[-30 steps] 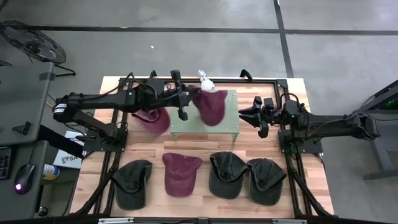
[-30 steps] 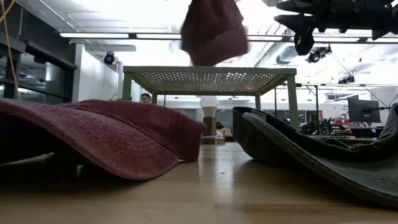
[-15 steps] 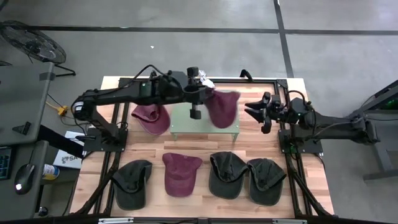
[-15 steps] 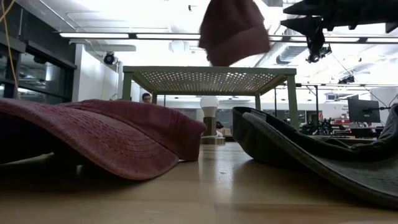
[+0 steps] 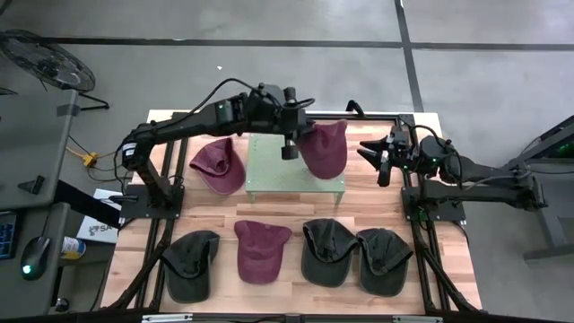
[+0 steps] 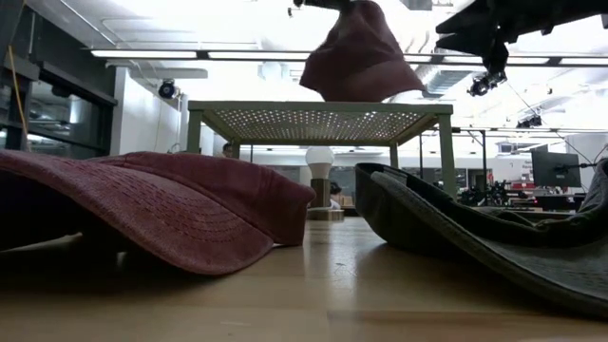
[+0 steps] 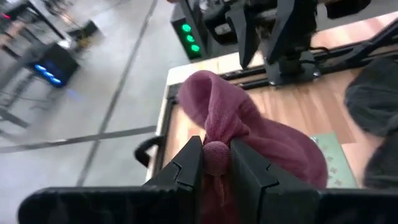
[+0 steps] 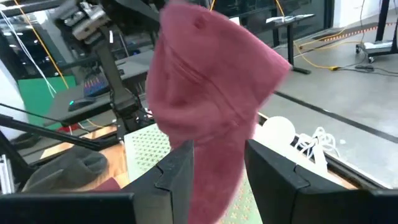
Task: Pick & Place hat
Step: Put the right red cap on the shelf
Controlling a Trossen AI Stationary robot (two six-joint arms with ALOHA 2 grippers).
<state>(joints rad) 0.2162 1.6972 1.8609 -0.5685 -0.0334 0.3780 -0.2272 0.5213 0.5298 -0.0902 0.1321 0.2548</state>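
Observation:
My left gripper is over the far part of the green perforated stand and is shut on a maroon hat. The low view shows this hat hanging close above the stand's top. My right gripper waits open just right of the stand. In the right wrist view the hat fills the space beyond its spread fingers, untouched. My left gripper pinches a bunched fold of the hat's cloth between its two fingers, coming from the table's left. The hat hangs beyond and below the fingers, lifted off the table, its lower edge close over the stand.
A second maroon hat lies on the table left of the stand. Along the near edge lie a dark hat, a maroon hat and two more dark hats. Black frame rails border the table.
My left gripper has carried the maroon hat toward the table's right and far edge, from over the stand's middle to its far right part. The hat has swung and turned as it hangs. My right gripper has drifted slightly toward the far edge.

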